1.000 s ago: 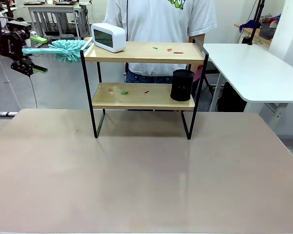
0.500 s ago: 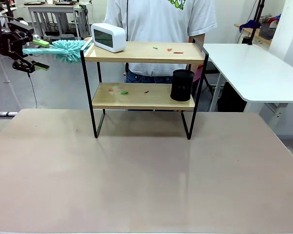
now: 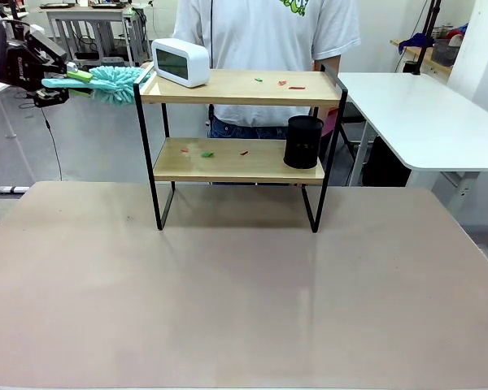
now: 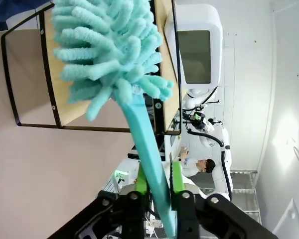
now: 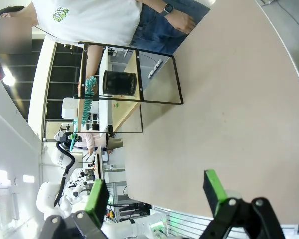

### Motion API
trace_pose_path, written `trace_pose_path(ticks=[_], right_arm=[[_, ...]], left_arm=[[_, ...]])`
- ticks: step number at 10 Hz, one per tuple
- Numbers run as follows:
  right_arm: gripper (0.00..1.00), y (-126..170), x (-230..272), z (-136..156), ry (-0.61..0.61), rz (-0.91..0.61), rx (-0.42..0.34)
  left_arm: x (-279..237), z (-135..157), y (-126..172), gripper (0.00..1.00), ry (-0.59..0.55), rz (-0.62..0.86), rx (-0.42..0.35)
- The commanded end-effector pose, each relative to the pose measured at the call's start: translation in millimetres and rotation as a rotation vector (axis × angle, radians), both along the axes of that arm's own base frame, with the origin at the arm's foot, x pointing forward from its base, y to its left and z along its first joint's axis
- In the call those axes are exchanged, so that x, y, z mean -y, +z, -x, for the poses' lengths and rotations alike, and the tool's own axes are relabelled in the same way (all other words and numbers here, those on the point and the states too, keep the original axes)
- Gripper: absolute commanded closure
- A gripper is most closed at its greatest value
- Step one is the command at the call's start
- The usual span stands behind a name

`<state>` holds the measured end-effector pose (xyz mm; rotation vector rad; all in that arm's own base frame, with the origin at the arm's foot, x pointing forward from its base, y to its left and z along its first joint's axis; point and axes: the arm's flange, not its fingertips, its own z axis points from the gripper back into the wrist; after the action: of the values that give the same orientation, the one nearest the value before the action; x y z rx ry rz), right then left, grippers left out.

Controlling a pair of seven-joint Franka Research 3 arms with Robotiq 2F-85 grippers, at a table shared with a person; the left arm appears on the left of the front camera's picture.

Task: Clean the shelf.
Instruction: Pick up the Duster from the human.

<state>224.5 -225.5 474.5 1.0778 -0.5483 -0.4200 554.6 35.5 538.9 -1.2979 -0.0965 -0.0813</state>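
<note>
The shelf [image 3: 240, 88] stands at the table's far middle, with small red and green scraps on both wooden boards. A teal fluffy duster [image 3: 115, 82] hangs in the air just left of the top board. My left gripper [image 3: 61, 81] is shut on its handle. In the left wrist view the green pads [image 4: 141, 180] press both sides of the handle [image 4: 148, 144], with the duster head [image 4: 109, 50] in front of the shelf [image 4: 57, 94]. My right gripper [image 5: 155, 195] is open with nothing between its fingers, far from the shelf [image 5: 132, 89].
A white clock [image 3: 181, 62] sits on the top board's left end and a black cup [image 3: 302, 141] on the lower board's right. A person in a white shirt [image 3: 268, 32] stands behind the shelf. Another white table [image 3: 427, 114] is at the right.
My left gripper's fingers have closed on the duster handle and the gripper has risen slightly. The duster has stayed beside the top board.
</note>
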Motion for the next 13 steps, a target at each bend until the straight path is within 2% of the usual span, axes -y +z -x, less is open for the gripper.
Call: trace_pose_path(ticks=[1, 5, 7, 8, 9, 10, 11, 13], right_arm=[[0.0, 1.8, 1.2, -2.5, 0.004, 0.0, 0.033], [0.0, 1.8, 1.2, -2.5, 0.004, 0.0, 0.033], [0.0, 1.8, 1.2, -2.5, 0.004, 0.0, 0.033], [0.0, 1.8, 1.2, -2.5, 0.004, 0.0, 0.033], [0.0, 1.8, 1.2, -2.5, 0.004, 0.0, 0.033], [0.0, 1.8, 1.2, -2.5, 0.004, 0.0, 0.033], [0.0, 1.8, 1.2, -2.5, 0.004, 0.0, 0.033], [0.0, 1.8, 1.2, -2.5, 0.004, 0.0, 0.033]], left_arm=[[10.6, 8.8, -5.6, 1.0, 0.023, 0.0, 0.035], [6.0, 15.3, -2.5, 1.0, 0.032, -0.03, 0.058], [-17.8, 37.6, 8.0, 1.0, 0.047, -0.077, 0.116], [-40.5, 60.3, 14.9, 1.0, 0.047, -0.133, 0.151], [-70.2, 95.5, 22.9, 1.0, 0.044, -0.201, 0.208], [-92.8, 136.2, 25.5, 1.0, -0.012, -0.274, 0.281], [-110.4, 179.1, 18.1, 1.0, -0.112, -0.292, 0.329], [-131.0, 243.8, -12.6, 1.0, -0.113, -0.342, 0.37]])
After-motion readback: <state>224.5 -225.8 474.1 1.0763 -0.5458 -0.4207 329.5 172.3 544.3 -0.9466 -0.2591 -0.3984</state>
